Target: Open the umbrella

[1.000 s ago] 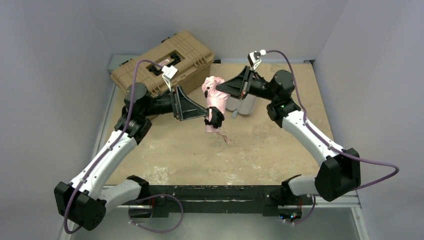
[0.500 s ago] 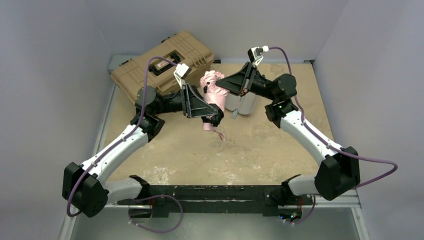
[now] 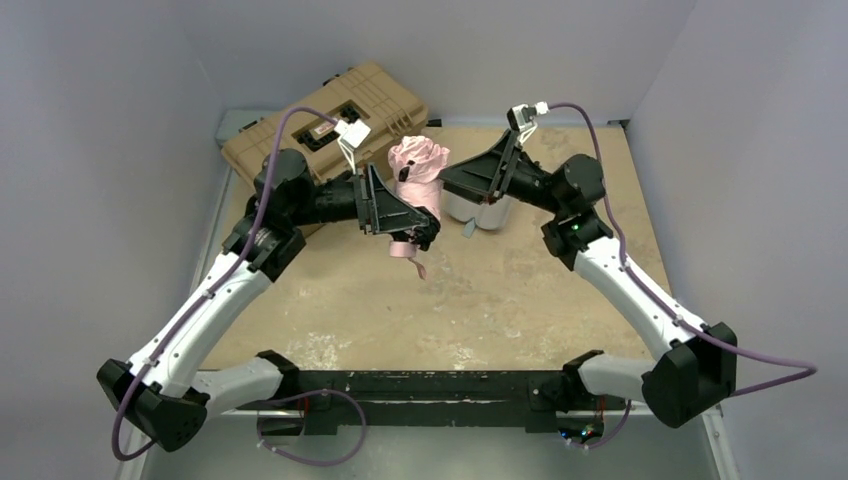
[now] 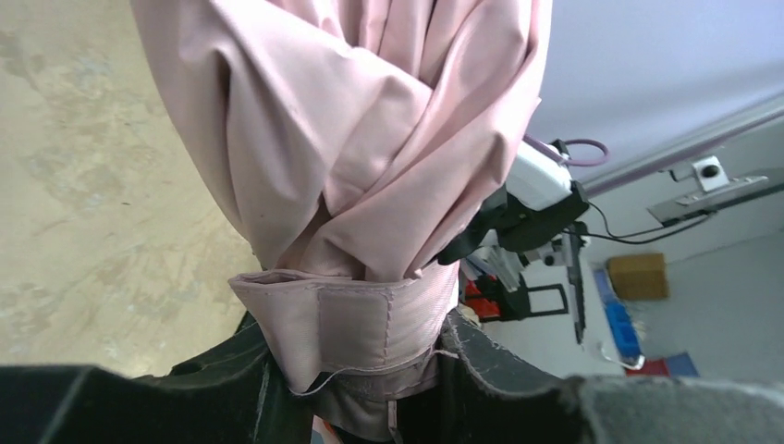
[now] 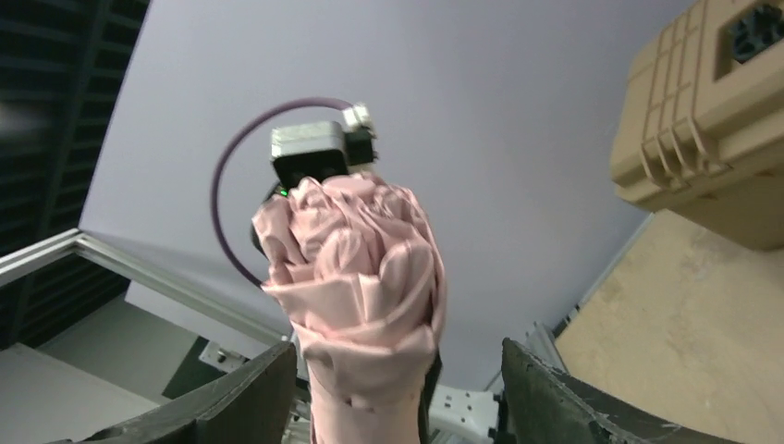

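So the pale pink folded fabric umbrella [image 3: 415,165] is up in the air over the far middle of the sandy, scuffed bench [image 3: 500,300], standing pretty much upright with its bunched-up top end highest. It's all closed, canopy twisted into folds and a pink closure band [image 4: 356,319] wrapped round it lower down. In the overhead view a little pink strap end [image 3: 418,268] dangles off the bottom. The left pincer [image 3: 415,232] is clamped on the umbrella's lower part: in the left wrist view its black fingers [image 4: 485,361] press in on both sides right at that band. The right pincer [image 3: 445,183] is up around the top part with its jaws apart. In the right wrist view the umbrella sits between the two fingers [image 5: 545,398] with a clear gap on one side, so it's not gripping anything. Just behind the right pincer there's a pale cylindrical container [image 3: 480,210] on the bench, can't tell what exactly. The tan hard-shell toolbox [image 3: 325,120] sits in the far left corner, behind the left arm, well apart from the umbrella.
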Action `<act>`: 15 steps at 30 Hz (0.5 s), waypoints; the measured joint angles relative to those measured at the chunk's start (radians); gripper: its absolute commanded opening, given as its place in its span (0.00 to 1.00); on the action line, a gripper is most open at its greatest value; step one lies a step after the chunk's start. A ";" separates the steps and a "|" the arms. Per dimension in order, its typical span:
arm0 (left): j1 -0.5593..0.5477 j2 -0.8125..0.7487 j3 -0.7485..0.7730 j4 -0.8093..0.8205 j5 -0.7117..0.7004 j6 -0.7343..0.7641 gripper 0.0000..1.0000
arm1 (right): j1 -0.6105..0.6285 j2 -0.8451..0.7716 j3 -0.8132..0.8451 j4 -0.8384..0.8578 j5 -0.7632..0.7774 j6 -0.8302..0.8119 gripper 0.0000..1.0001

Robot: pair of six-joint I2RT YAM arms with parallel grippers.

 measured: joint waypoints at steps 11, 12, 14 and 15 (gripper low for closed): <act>0.002 -0.003 0.237 -0.599 -0.255 0.406 0.00 | 0.010 -0.055 0.204 -0.669 0.135 -0.391 0.94; 0.002 0.000 0.242 -0.626 -0.269 0.427 0.00 | 0.018 -0.055 0.222 -0.704 0.146 -0.412 0.94; 0.002 0.011 0.253 -0.671 -0.292 0.458 0.00 | 0.047 -0.052 0.256 -0.764 0.176 -0.449 0.95; 0.000 0.019 0.256 -0.689 -0.304 0.471 0.00 | 0.066 -0.048 0.271 -0.787 0.193 -0.463 0.95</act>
